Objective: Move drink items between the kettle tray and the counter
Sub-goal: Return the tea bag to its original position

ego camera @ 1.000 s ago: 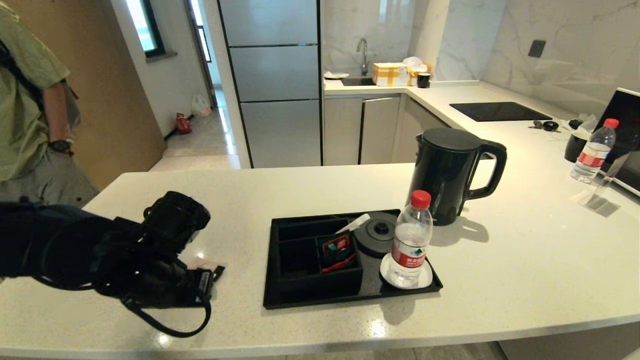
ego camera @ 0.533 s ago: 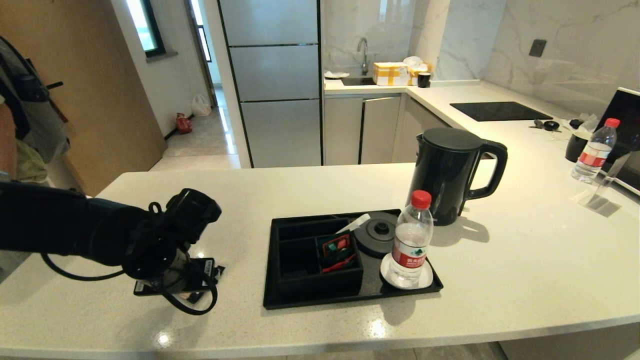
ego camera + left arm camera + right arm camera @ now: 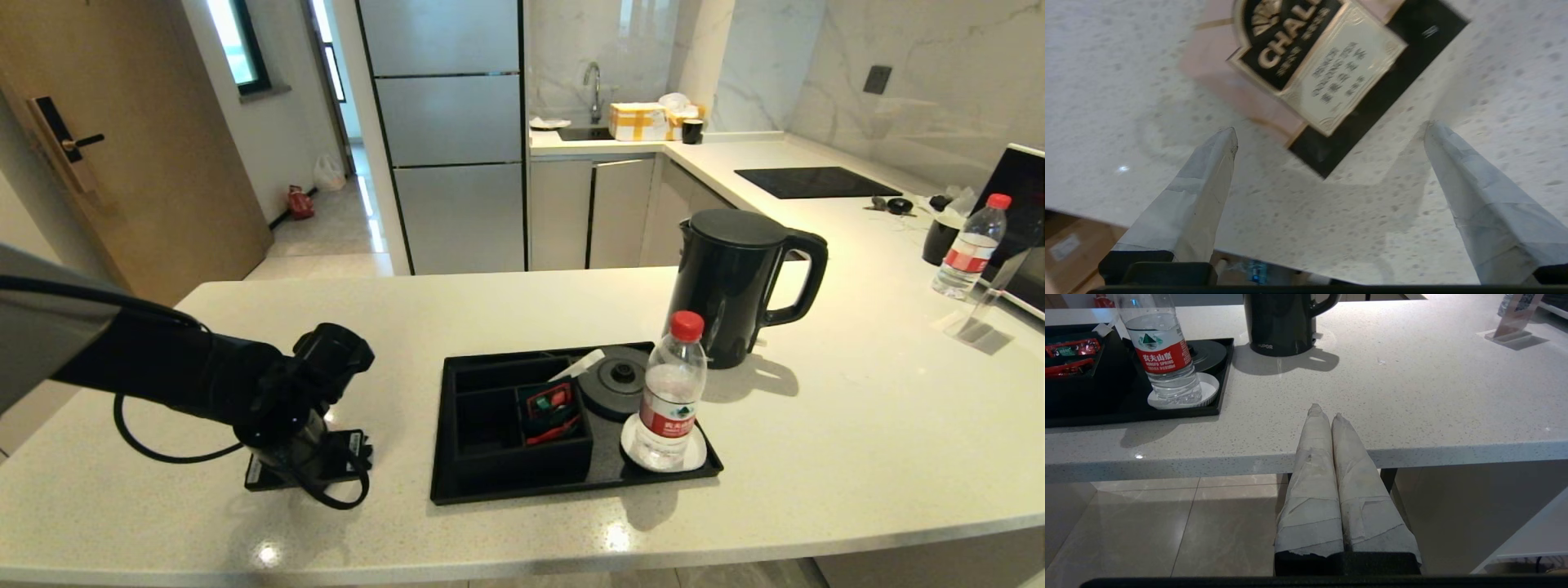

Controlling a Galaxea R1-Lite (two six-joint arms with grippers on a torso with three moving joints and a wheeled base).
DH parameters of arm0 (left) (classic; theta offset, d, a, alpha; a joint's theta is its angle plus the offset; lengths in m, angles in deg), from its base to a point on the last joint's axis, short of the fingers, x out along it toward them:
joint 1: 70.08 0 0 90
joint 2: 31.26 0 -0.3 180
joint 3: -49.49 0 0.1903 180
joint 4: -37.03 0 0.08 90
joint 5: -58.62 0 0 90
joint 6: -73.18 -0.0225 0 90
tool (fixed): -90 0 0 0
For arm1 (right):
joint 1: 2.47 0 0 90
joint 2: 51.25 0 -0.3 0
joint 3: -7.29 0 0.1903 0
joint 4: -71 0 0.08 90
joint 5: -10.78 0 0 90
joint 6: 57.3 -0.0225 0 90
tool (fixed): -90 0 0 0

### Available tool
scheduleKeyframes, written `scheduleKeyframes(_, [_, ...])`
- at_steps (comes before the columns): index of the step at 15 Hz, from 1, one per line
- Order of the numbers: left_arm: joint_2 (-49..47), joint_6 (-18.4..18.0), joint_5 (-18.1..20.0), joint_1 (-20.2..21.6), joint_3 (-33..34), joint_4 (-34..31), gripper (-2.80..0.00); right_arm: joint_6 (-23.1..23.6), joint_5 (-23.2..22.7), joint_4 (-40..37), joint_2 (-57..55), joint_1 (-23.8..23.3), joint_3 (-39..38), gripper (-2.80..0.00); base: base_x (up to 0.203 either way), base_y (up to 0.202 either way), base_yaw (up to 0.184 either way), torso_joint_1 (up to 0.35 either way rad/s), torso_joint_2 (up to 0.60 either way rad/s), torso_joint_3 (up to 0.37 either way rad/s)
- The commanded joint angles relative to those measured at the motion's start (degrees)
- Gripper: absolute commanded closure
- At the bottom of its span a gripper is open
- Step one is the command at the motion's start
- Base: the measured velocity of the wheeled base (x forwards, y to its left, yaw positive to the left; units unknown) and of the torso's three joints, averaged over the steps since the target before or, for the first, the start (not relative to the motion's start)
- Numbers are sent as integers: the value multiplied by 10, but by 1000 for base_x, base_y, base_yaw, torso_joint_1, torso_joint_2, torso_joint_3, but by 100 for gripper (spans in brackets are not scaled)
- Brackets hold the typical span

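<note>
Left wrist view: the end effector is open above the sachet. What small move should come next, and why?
Probably a short descent to bracket the sachet, then close. The left end effector is open with both fingertips clear of the sachet, which lies flat on the counter and partly beyond the tips, so a slight forward shift may be needed first. The right end effector is shut, parked off the counter's front edge.

left gripper (image 3: 1331, 130) low, jaws apart | right gripper (image 3: 1325, 412) jaws closed

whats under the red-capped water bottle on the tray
A white round coaster lies under the clear red-capped water bottle, on the flat black kettle tray. The coaster's middle is covered by the bottle.
</note>
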Motion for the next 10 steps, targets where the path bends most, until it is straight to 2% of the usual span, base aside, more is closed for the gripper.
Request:
scheduleKeyframes(1, [-14,2,-3,1,-10,-2,-280,1,0,0,0,0,-1,0,0,0,0,0,0,0])
scheduleKeyframes(7, [-23,1,-14,8,-44,-4,-280,1,0,0,0,0,-1,0,0,0,0,0,0,0])
scheduleKeyframes(10, [-20,-4,-19,48,-68,-10,-280,1,0,0,0,0,-1,0,0,0,0,0,0,0])
